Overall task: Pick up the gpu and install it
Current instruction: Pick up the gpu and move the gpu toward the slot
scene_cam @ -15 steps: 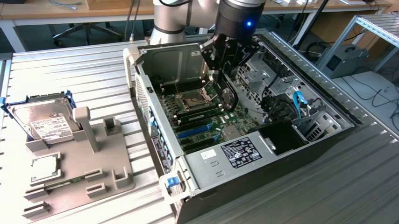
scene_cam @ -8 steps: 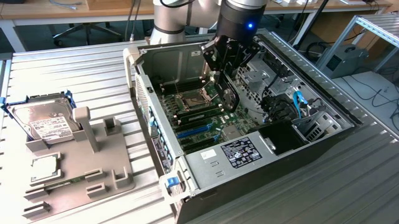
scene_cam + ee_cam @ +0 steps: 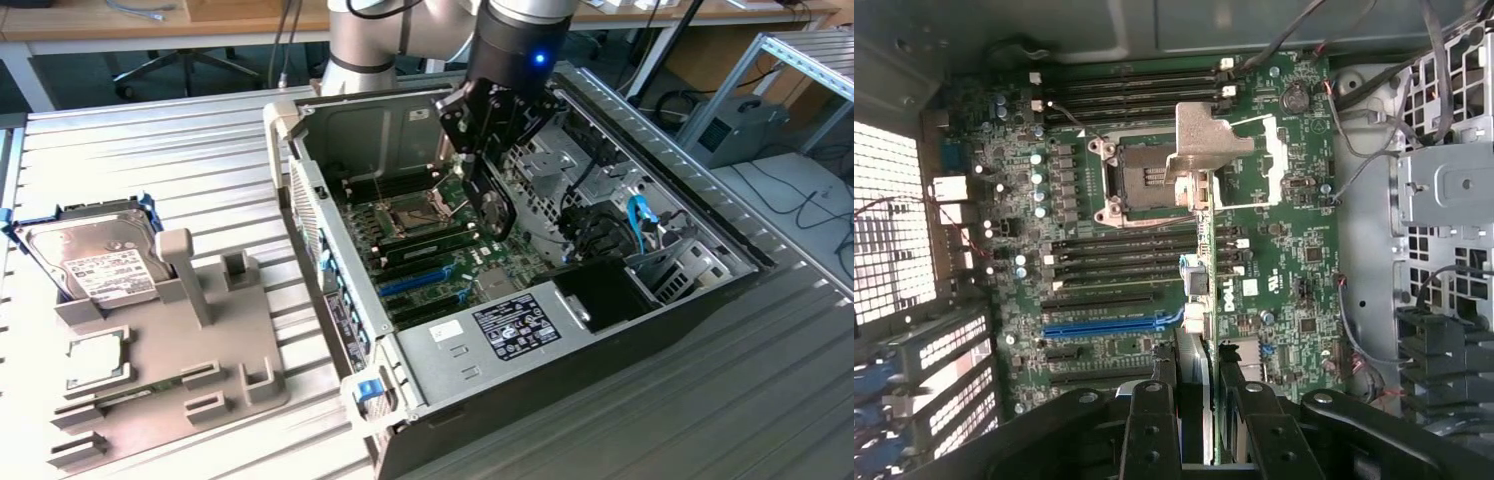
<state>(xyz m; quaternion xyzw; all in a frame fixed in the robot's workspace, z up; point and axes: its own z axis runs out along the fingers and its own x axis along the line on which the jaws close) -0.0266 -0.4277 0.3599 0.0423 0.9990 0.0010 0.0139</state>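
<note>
The drive point(image 3: 96, 262) lay at the exterior view's left. Right of it, over the open case point(image 3: 441, 355), the gripper point(image 3: 491, 150) was clamped on the gpu point(image 3: 497, 205), held on edge above the board point(image 3: 1294, 270). If it sat tilted in the grip, its edge could miss the slot point(image 3: 1099, 325) and scrape nearby parts.

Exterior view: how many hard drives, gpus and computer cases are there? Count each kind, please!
hard drive: 1
gpu: 1
computer case: 1
Total: 3
</note>
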